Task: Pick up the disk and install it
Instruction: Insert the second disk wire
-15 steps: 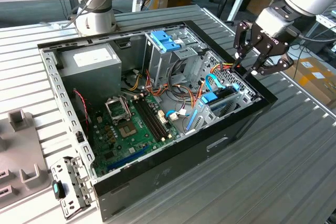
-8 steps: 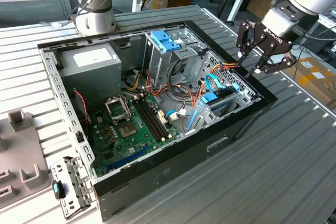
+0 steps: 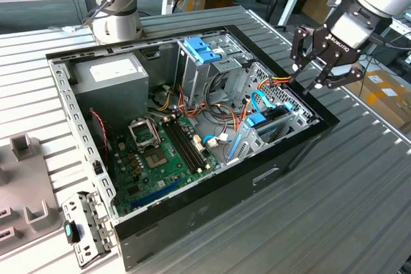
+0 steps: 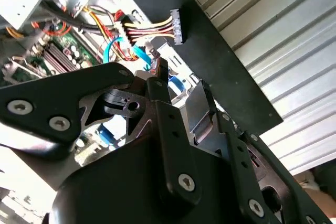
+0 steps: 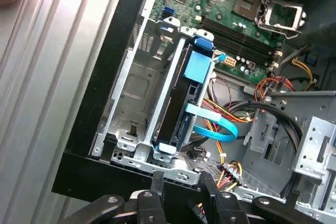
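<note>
**Disk sits in the drive bay, gripper hovers above the case edge**

In the exterior view, at the left, a grey plastic part point(image 3: 26, 184) lies on the ribbed metal table point(image 3: 359, 210), and a loose metal bracket point(image 3: 87, 229) lies beside the case corner. The open computer case point(image 3: 192, 222) takes the middle. Inside it are the grey power-supply box point(image 3: 109, 78), the green motherboard point(image 3: 160, 152) and the drive cage with a blue latch point(image 3: 202, 48) on top. Further to the exterior view's right, the disk point(image 3: 270, 126) stands on its edge in the metal bay by the case wall, with its blue caddy rail on top. The gripper point(image 3: 321, 65) hangs above that wall, apart from the disk, and its jaws are spread and hold nothing.

The first wrist view looks down on the same bay: the disk point(image 5: 181, 103) sits in the inner slot, with an empty slot point(image 5: 131, 98) beside it, and a light-blue flat cable point(image 5: 215, 124) leaves near its end. The gripper's fingertips point(image 5: 157, 182) are in view at the bottom of the picture. The label of the disk is hidden here.

The second wrist view shows the black gripper fingers point(image 4: 168, 124) from close by, and behind them a bundle of coloured wires with a grey connector point(image 4: 176, 27) resting on the case's black wall. The gripper body covers much of the bay, so the disk is hard to make out there.
</note>
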